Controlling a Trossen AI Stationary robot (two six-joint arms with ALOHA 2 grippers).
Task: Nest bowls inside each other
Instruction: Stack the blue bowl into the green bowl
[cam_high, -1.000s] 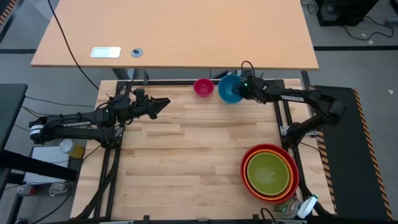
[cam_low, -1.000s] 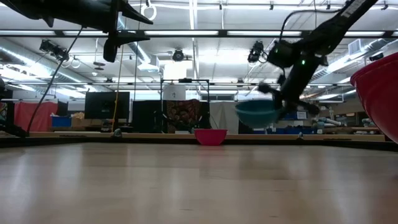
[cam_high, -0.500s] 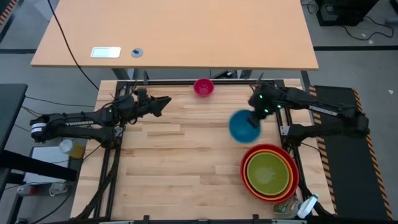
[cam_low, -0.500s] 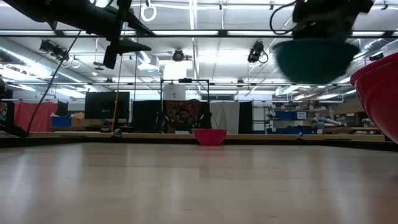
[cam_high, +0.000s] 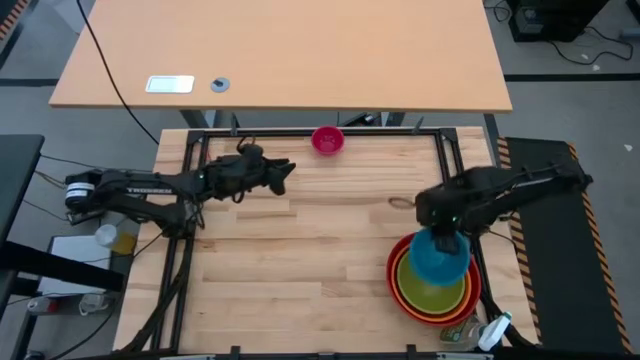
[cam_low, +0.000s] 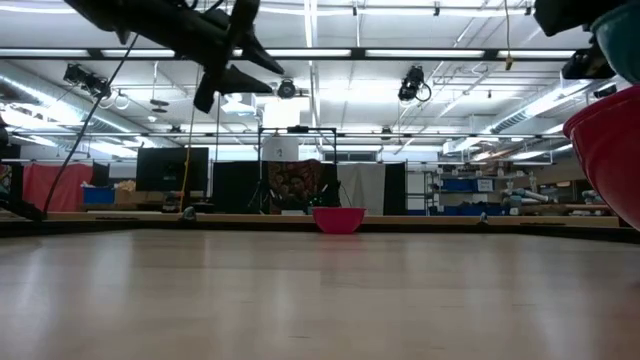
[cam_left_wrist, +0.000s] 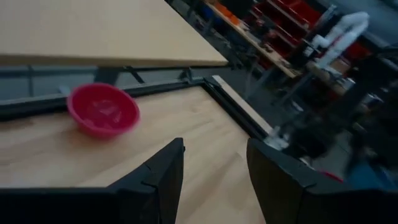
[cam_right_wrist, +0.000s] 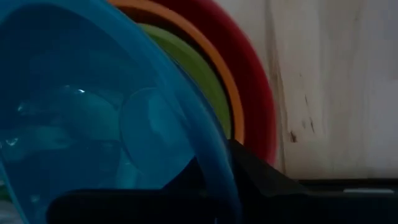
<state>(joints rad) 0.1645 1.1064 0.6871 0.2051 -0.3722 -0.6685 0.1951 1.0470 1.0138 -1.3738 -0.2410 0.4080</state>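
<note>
A blue bowl (cam_high: 438, 258) hangs over the nested stack at the near right: lime green (cam_right_wrist: 200, 78) inside orange (cam_right_wrist: 219, 84) inside red (cam_high: 400, 290). My right gripper (cam_high: 443, 228) points down and is shut on the blue bowl. The small pink bowl (cam_high: 327, 139) stands on its base at the table's far edge. My left gripper (cam_high: 287, 176) is open in the air left of the pink bowl (cam_left_wrist: 102, 109), nothing between its fingers (cam_left_wrist: 166, 177). My right gripper holds the blue bowl by its rim (cam_right_wrist: 214, 155) on the far side, coming from above. One dark finger (cam_right_wrist: 255, 171) shows outside the wall; the other is inside the bowl. The bowl hangs mouth up, clear above the stack (cam_low: 618, 22).
A black frame (cam_high: 300, 132) runs along the table's far edge behind the pink bowl. A tan desk (cam_high: 280, 50) with a white card and a small disc stands beyond it. The wooden tabletop (cam_high: 300, 260) spreads between the arms.
My right gripper has carried the blue bowl up from beside the pink bowl and toward the near right, until it is over the stack; its fingers have tipped from level to pointing down. My left gripper has moved right, toward the pink bowl, still open.
</note>
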